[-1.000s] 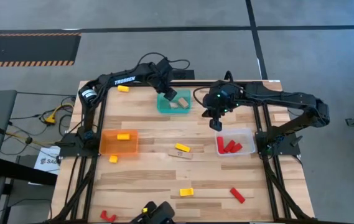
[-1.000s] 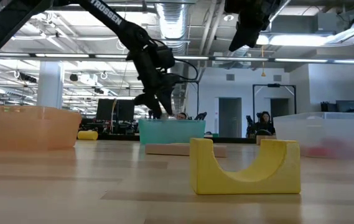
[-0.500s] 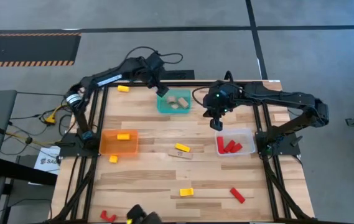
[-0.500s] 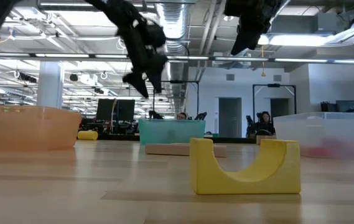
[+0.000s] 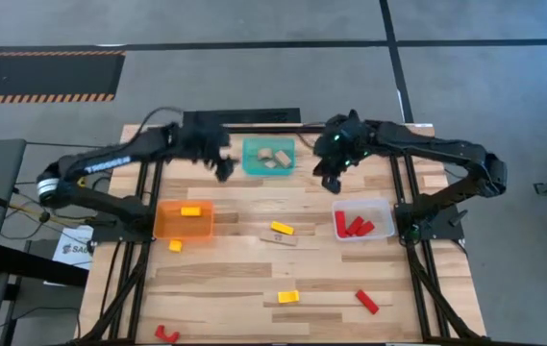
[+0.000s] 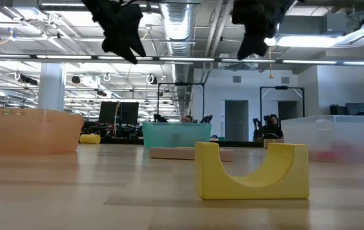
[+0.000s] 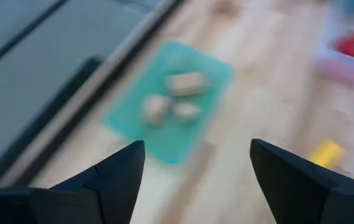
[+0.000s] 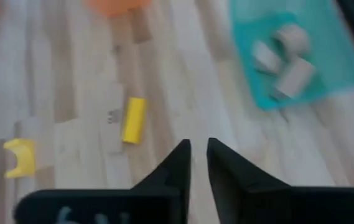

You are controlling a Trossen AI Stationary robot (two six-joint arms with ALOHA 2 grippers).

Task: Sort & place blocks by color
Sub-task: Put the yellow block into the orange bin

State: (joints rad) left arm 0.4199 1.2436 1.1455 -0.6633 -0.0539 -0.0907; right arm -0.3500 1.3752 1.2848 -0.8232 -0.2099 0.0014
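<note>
Wood table [image 5: 235, 279], scattered blocks [image 5: 283, 229], teal bin [image 5: 269, 158]

Pale striped wood worktop [image 5: 235, 279]. Teal bin [image 5: 251, 163] with tan blocks [image 5: 272, 158]; translucent orange bin [image 5: 169, 226] with one yellow block [image 5: 190, 210]; clear bin [image 5: 381, 213] with red blocks [image 5: 354, 227]. Loose yellow arch [image 6: 251, 170], red bar [image 5: 366, 302]. Black fingers [image 7: 111, 177].

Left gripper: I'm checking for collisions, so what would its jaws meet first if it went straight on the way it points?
Probably the teal bin holding tan blocks; the left gripper has open, empty jaws aimed at it, though depth is unclear.
</note>
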